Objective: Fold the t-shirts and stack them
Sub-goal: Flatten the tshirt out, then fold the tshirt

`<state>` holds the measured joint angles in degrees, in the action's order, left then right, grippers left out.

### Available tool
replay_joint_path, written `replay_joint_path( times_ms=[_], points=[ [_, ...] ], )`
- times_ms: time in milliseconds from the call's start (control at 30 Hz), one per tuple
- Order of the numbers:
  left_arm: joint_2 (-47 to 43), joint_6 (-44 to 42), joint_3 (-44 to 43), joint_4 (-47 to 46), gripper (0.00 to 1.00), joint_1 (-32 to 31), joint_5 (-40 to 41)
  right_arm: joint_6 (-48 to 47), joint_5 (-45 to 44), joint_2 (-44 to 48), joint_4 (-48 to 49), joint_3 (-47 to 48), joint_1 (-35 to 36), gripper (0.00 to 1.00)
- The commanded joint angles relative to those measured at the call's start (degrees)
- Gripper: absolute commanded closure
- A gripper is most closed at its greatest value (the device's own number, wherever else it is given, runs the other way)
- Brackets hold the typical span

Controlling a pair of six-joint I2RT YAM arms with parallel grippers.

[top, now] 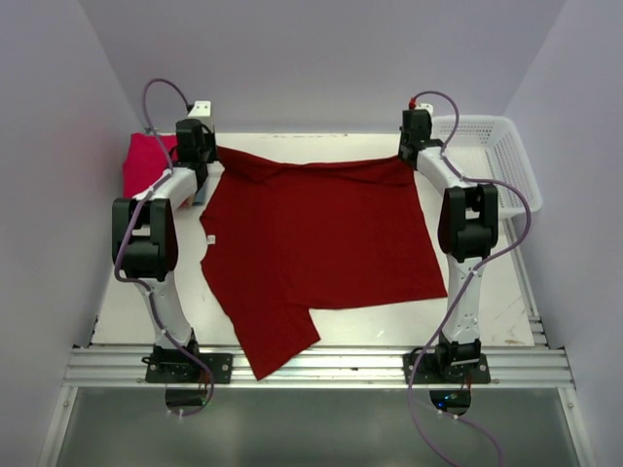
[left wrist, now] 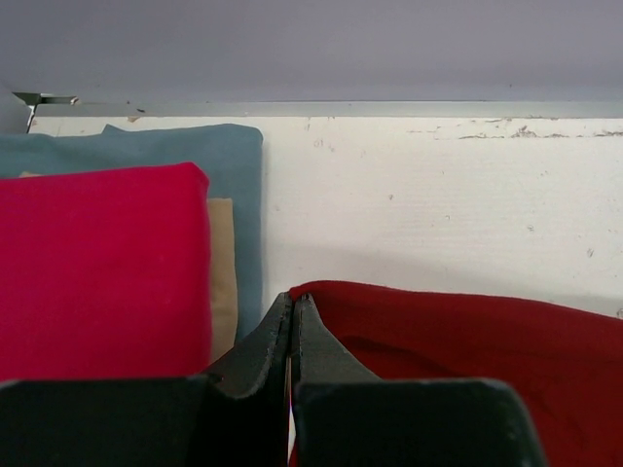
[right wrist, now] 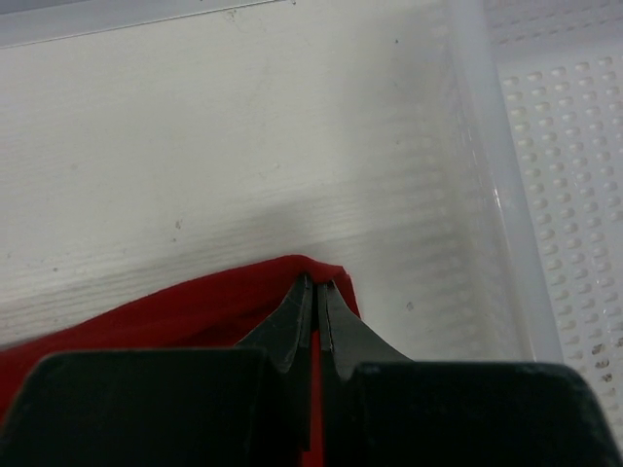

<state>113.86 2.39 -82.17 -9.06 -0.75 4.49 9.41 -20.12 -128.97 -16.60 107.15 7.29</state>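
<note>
My left gripper (left wrist: 292, 304) and right gripper (right wrist: 314, 284) are both clamped on the crimson t-shirt (top: 321, 233), at its far corners; right one near the basket (top: 516, 161).

**Where Everything Lies**

The spread t-shirt (top: 321, 243) covers the table (top: 487, 302) centre, one sleeve trailing over the near edge at seven o'clock. My left gripper (left wrist: 294, 300) pinches its eleven o'clock corner and my right gripper (right wrist: 315, 284) its one o'clock corner. The folded t-shirts (top: 146, 161) lie at ten o'clock, the basket (top: 492, 146) at two.
</note>
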Motion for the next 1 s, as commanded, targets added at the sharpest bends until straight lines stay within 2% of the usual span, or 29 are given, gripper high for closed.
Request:
replay_joint_path(
  times_ms=[0,233,400,600,667,767,967],
  points=[
    [-1.9,0.8,0.2,-2.6,1.00,0.7,-0.1,-0.7,-1.8,2.4,2.5,-1.4,0.0,1.00],
    [-9.1,1.6,8.3,-1.9,1.00,0.7,1.1,-0.5,-2.6,9.2,6.2,-11.5,-0.2,1.00],
    [-17.3,2.2,13.5,-1.1,1.00,0.7,2.0,0.2,-2.6,13.2,8.3,-17.9,-0.2,1.00],
    [-23.6,3.5,13.3,5.5,1.00,0.7,1.8,0.7,-2.2,14.3,7.8,-17.9,0.0,1.00],
    [-27.1,5.3,16.0,6.5,1.00,0.7,0.3,0.7,-2.6,14.5,7.6,-17.9,0.0,1.00],
    [-30.7,7.2,25.1,1.4,1.00,0.5,0.0,0.3,-2.7,14.7,7.7,-17.9,-0.1,1.00],
    [-23.5,9.9,25.7,3.4,1.00,0.2,-1.4,0.3,-2.9,14.0,6.8,-16.7,-0.1,1.00]
  ],
)
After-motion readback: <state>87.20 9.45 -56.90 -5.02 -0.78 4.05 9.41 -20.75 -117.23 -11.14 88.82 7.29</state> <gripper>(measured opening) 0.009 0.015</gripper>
